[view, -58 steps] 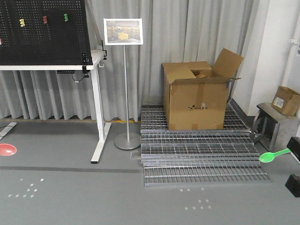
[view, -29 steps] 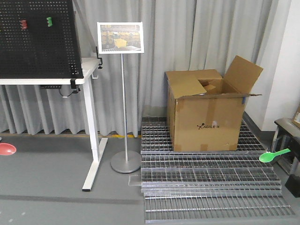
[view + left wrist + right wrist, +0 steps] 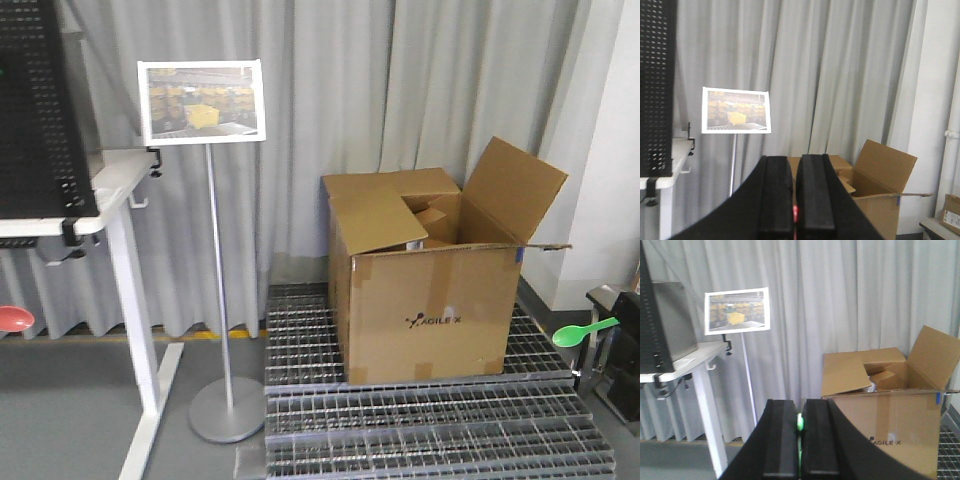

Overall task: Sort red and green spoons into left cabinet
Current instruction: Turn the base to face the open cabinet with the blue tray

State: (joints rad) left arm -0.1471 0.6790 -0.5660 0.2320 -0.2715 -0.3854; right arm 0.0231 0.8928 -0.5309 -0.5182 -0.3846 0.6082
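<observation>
Front-facing view: a spoon in each gripper before a grey curtain (image 3: 330,120).
Left gripper (image 3: 794,172) is clamped on the red spoon (image 3: 14,319), right gripper (image 3: 799,412) on the green spoon (image 3: 585,330); ahead stand an open cardboard box (image 3: 430,300) on metal grating (image 3: 420,425), a sign stand (image 3: 203,102) and a white desk (image 3: 137,320).

Even indoor light, soft shadows, slight blur

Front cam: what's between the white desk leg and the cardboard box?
The sign stand, its round base on the floor, touching neither. Shows in the front-facing view.
</observation>
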